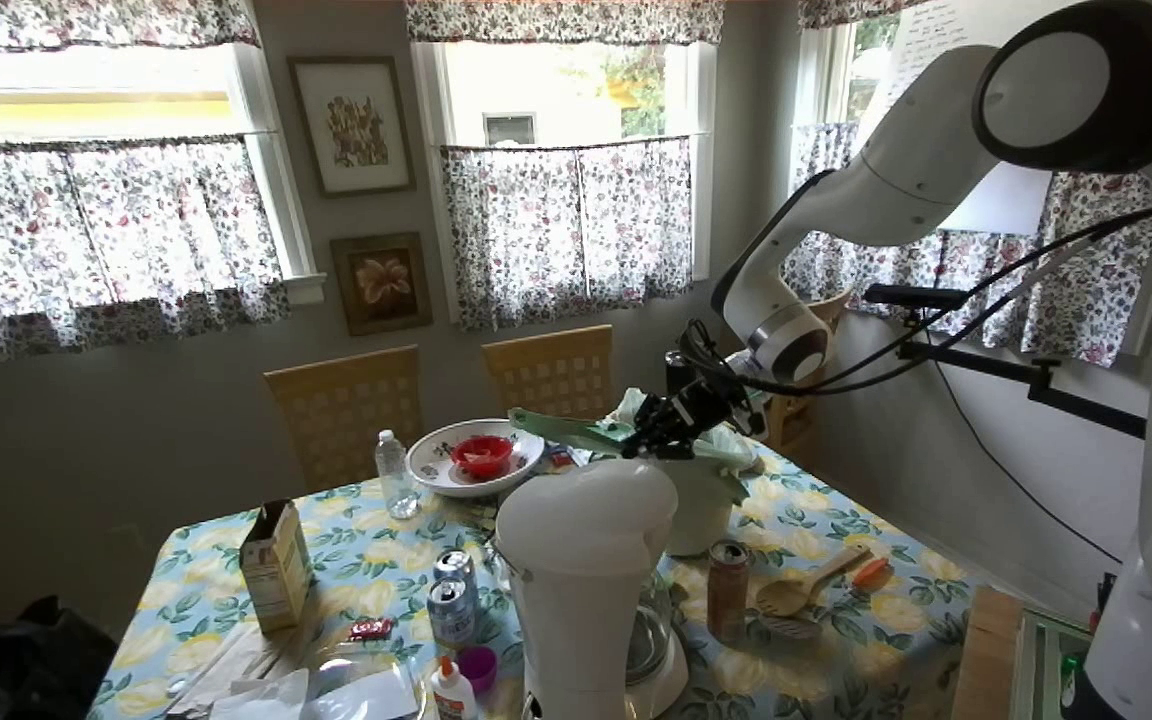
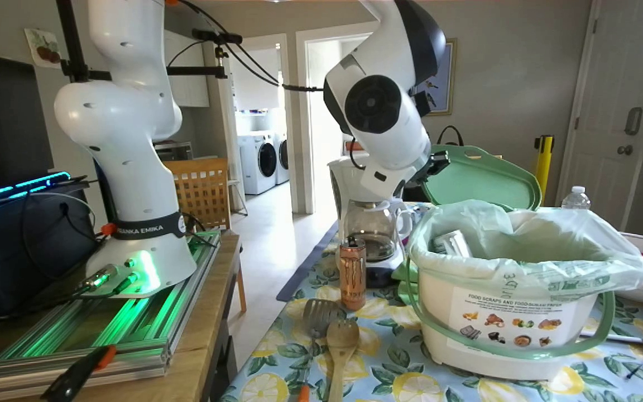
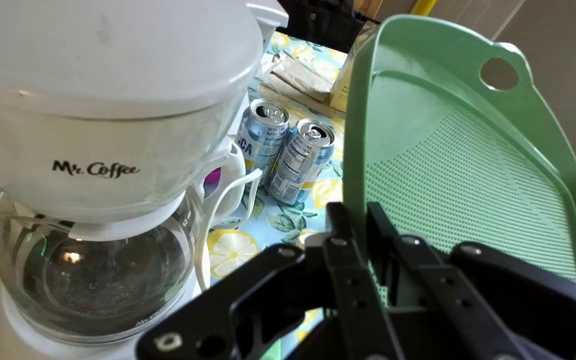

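Nearest, in the wrist view, the gripper (image 3: 355, 217) is clenched on the thin rim of the green lid (image 3: 473, 215), which stands steeply tilted with its pebbled face toward that camera. The step in hand looks to be supporting the lid away from the bin; the next move seems to call for a firm pinch, since a panel this broad, held by one edge, could swivel, and for care not to knock what stands close. Just beside the lid is the white coffee maker (image 3: 108, 135), its glass carafe (image 3: 93, 285) seated underneath. Near too is the white bin (image 2: 500, 324), uncovered, a pale green liner (image 2: 600, 271) draped over its rim; in that exterior view the lid shows behind it, its lower edge partly hidden. Farther off, two cans (image 3: 300, 162) stand side by side on the flowered tablecloth (image 1: 356, 530), and a white bowl (image 1: 426, 455) holds a smaller red bowl (image 1: 482, 462). Beyond the table's edge come wooden chairs (image 1: 548, 348), then curtains (image 1: 636, 215) across the windows.
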Controlling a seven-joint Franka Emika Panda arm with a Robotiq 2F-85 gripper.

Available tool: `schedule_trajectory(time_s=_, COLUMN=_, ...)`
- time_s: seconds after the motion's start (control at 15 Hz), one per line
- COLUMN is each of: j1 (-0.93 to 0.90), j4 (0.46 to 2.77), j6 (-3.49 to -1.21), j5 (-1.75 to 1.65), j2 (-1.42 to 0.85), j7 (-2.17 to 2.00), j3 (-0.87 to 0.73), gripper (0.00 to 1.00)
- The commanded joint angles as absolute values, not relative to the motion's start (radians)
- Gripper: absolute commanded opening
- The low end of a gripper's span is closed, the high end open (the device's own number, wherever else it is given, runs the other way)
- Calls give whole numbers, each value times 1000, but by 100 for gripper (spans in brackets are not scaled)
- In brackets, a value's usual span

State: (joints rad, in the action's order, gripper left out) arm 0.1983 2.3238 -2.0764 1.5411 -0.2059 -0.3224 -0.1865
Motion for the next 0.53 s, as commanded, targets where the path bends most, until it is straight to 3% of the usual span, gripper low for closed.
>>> schedule_trajectory(time_s=0.0, j1=218, j4=2344, j6=-2000, j5=1591, j2=-219, j7=-305, j3=-202, gripper=3)
schedule_trajectory(time_s=0.47, j1=251, j4=2345, j6=-1885, j5=1609, j2=-252, j7=-296, j3=-230, gripper=3)
